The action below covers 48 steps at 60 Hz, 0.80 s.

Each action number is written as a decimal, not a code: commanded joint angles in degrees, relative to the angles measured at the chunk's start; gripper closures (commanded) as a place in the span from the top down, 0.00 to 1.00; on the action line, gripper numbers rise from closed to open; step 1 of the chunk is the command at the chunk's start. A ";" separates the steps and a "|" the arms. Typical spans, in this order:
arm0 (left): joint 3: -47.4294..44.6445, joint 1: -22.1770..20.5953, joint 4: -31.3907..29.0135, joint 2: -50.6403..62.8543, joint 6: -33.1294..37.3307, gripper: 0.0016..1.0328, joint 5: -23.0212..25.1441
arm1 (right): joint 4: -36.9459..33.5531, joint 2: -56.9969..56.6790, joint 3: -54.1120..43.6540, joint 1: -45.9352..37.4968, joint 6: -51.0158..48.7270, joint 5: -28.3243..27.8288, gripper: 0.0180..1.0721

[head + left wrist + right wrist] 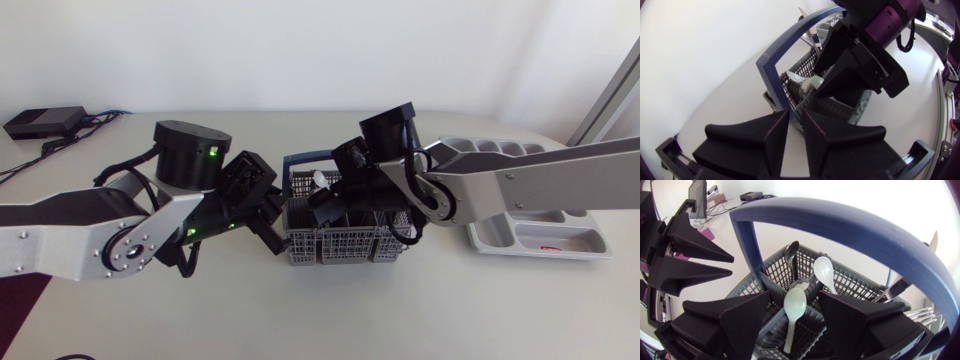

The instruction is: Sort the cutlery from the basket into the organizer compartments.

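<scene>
A grey mesh basket (345, 245) with a blue hoop handle (300, 160) stands mid-table and holds cutlery. My left gripper (272, 228) is at its left wall; in the left wrist view the fingers (775, 135) stand a narrow gap apart with the basket's rim (792, 105) between them. My right gripper (795, 311) hangs open inside the basket under the handle (850, 225). A white spoon (795, 305) stands between its fingers without touching them. A second white spoon (824, 272), a dark spoon (791, 252) and forks (920, 312) stand nearby.
The grey organizer tray (545, 240) with its compartments lies at the right, behind my right arm. A black box (45, 122) with cables sits at the back left corner. Bare table runs along the front.
</scene>
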 commanded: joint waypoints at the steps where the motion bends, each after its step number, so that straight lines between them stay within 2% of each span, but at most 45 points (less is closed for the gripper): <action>1: -1.75 0.44 0.76 -0.10 -0.81 0.20 0.72 | 0.17 1.63 1.22 0.48 -0.32 -0.27 0.61; 11: -1.92 0.61 0.85 -0.18 -0.81 0.20 0.72 | -0.18 2.25 1.22 0.66 -0.41 -1.94 0.55; 17: -1.92 0.61 0.94 -0.18 -0.81 0.20 0.72 | -0.88 2.25 1.22 0.75 -0.49 -3.35 0.55; 22: -2.10 0.61 1.20 -0.18 -0.81 0.20 0.81 | -0.88 1.28 0.60 1.01 -0.67 -4.40 0.48; 48: -2.28 0.61 1.73 -0.10 -0.89 0.20 0.72 | -3.52 -3.91 -2.91 1.89 -1.20 -5.02 0.44</action>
